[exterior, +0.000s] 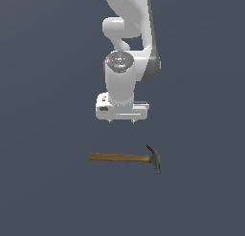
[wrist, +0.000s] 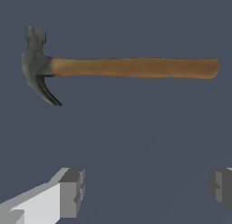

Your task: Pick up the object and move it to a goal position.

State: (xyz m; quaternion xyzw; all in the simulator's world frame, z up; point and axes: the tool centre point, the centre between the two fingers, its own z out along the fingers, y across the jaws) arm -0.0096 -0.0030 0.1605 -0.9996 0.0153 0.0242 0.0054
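Note:
The object, a small claw hammer (exterior: 125, 158), lies flat on the dark surface, its brown wooden handle pointing to the exterior view's left and its dark grey head with curved claw at the right end. In the wrist view the hammer (wrist: 131, 67) is whole and unobstructed. My gripper (exterior: 121, 121) hangs above the surface, behind the hammer and clear of it. Its two fingers stand wide apart in the wrist view, gripper (wrist: 147, 187), with nothing between them.
The white arm (exterior: 129, 34) rises behind the gripper. A plain dark blue-grey floor (exterior: 48, 192) stretches all around.

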